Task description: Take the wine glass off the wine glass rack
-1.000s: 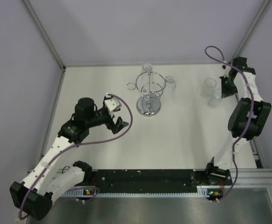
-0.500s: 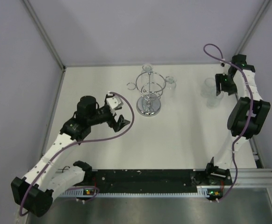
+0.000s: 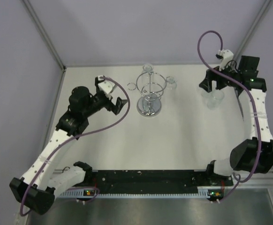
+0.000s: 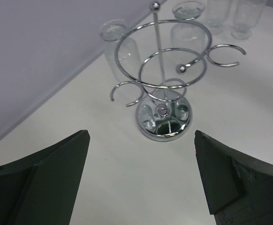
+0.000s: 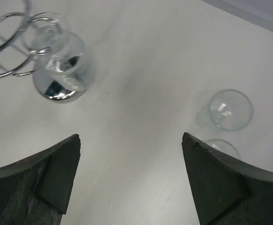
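The chrome wine glass rack stands at the back middle of the table on its round mirrored base. One wine glass hangs on its far side and another on its right side. Two loop arms hang empty. My left gripper is open to the left of the rack, facing it, with only bare table between its jaws. My right gripper is open, raised over two glasses that stand upright on the table at the right. It holds nothing.
The two standing glasses are close to the right wall. The back wall runs just behind the rack. The nearer standing glass is partly hidden by my right finger.
The right gripper has opened and swung up and left over the two standing glasses. The left gripper has opened wider and moved toward the back, turning to face the rack.
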